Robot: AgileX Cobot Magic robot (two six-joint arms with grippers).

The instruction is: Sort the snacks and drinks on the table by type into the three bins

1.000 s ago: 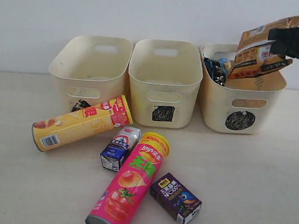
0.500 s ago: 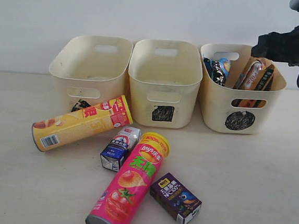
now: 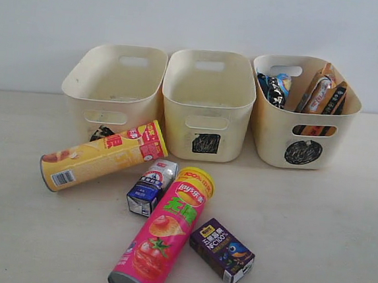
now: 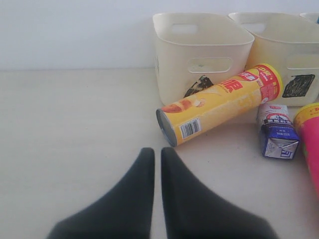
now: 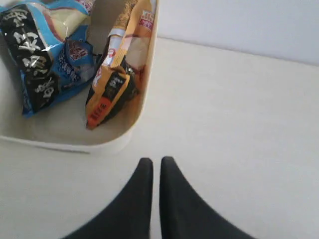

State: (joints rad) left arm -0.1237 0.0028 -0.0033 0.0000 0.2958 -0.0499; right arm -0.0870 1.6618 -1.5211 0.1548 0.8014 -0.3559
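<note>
We find orange bag (image 3: 318,93) and blue-black bag (image 3: 271,89) grouped by type in the upper-right bin (image 3: 268,140); left gripper (image 4: 157,152) and right gripper (image 5: 155,162) pinched together, seemingly empty.

The left bin (image 3: 115,75), middle bin (image 3: 210,94) and right bin (image 3: 279,133) are cream with black scribbled marks. The table (image 3: 327,226) is pale beige. Lower centre: a yellow can (image 3: 102,155) with a red band, a pink can (image 3: 164,235) with a yellow top, a blue-and-white carton (image 3: 150,187) and a dark purple carton (image 3: 222,250). Upper right: a blue-black bag (image 3: 273,88) and an orange bag (image 3: 320,97).
</note>
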